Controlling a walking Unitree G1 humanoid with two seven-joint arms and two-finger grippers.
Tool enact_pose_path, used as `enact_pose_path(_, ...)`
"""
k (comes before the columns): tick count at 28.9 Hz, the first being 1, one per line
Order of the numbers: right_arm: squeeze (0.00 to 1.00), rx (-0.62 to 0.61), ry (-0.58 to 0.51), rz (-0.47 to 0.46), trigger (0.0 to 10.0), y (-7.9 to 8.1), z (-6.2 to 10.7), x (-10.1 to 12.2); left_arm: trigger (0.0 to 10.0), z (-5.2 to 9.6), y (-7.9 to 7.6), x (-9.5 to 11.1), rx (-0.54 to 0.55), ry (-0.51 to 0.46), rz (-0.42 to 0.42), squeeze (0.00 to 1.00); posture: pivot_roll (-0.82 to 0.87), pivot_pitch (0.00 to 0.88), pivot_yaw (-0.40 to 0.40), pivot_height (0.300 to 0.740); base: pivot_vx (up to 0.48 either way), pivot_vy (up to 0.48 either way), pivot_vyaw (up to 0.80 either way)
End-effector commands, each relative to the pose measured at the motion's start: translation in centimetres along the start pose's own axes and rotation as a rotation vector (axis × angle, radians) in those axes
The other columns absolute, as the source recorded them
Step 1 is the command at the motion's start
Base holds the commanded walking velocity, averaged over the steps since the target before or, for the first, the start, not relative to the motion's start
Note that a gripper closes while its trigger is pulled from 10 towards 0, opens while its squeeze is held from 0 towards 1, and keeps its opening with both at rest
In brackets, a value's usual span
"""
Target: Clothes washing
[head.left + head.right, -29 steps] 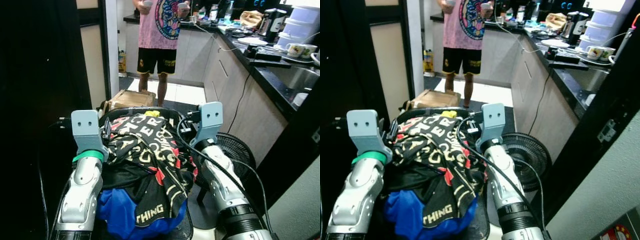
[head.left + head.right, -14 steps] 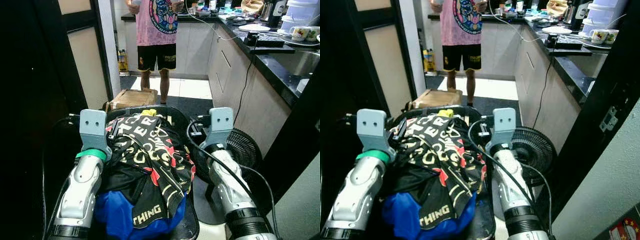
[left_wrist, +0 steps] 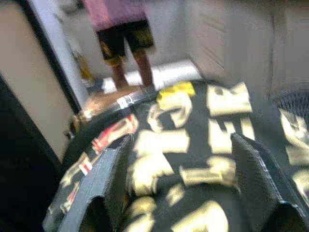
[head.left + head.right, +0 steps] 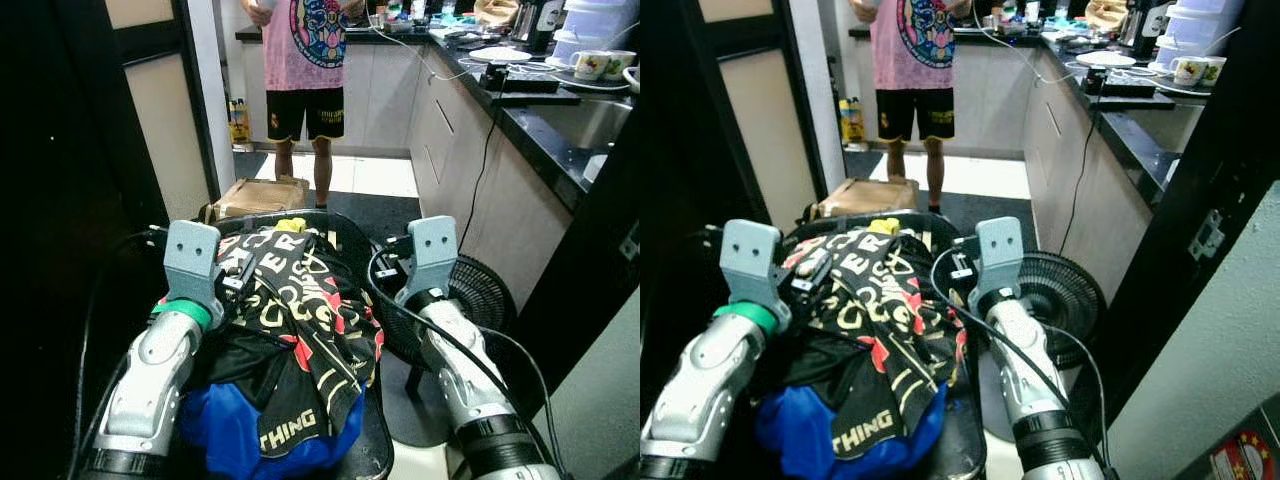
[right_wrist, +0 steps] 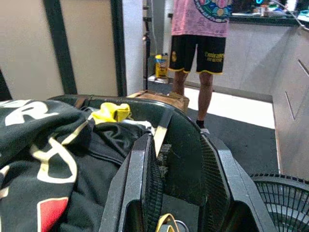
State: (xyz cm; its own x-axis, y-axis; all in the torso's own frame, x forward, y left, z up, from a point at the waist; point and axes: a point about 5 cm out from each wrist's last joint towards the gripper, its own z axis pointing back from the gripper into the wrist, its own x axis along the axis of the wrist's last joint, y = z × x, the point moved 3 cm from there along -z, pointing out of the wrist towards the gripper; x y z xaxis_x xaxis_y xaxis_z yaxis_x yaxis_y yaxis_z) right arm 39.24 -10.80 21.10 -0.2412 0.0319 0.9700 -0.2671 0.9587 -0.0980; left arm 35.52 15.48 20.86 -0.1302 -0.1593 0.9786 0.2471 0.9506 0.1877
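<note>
1. Black laundry basket [image 4: 345, 232], heaped with clothes [image 4: 290, 330], stands between your arms.
2. Right gripper [image 5: 176, 193] is empty near the basket's right rim, jaws narrow; left gripper [image 3: 181, 188] stands wide over the printed black shirt [image 3: 193, 145].
3. Step judged: reaching for the black shirt. Next, grasp the shirt with the left gripper.

I'm looking down a narrow kitchen. A black countertop [image 4: 545, 105] runs along my right over pale grey cabinets [image 4: 455, 150], crowded with a white mug [image 4: 590, 65] and a plate. A round black floor fan [image 4: 480, 300] stands below. A person in a pink shirt [image 4: 322, 45] stands ahead on white tiles beside a brown cardboard box [image 4: 262, 193].
</note>
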Motion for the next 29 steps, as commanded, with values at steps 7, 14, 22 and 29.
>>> enact_pose_path(7,0.0,0.049,0.015,0.021,10.0,0.5,-0.1,-0.2,10.0,1.1,-1.1,-1.2,-0.113,0.137,-0.025,1.0,-0.01,0.041,0.023,0.74,0.0,0.0,0.0)
enact_pose_path(14,0.0,0.073,0.016,0.028,10.0,0.8,-0.2,-0.2,10.0,1.5,-1.7,-1.7,-0.172,0.197,-0.053,1.0,-0.01,0.035,0.022,0.74,0.0,0.0,0.0)
enact_pose_path(22,0.0,0.067,-0.007,0.019,10.0,0.6,-0.3,0.2,10.0,0.9,-0.9,0.2,-0.075,0.117,-0.062,0.0,-0.01,0.038,0.021,0.74,0.0,0.0,0.0)
enact_pose_path(29,0.0,-0.034,-0.073,-0.069,10.0,-3.8,0.0,1.9,10.0,0.5,2.1,3.7,0.148,-0.099,-0.026,0.0,-0.02,0.048,0.019,0.74,0.0,0.0,0.0)
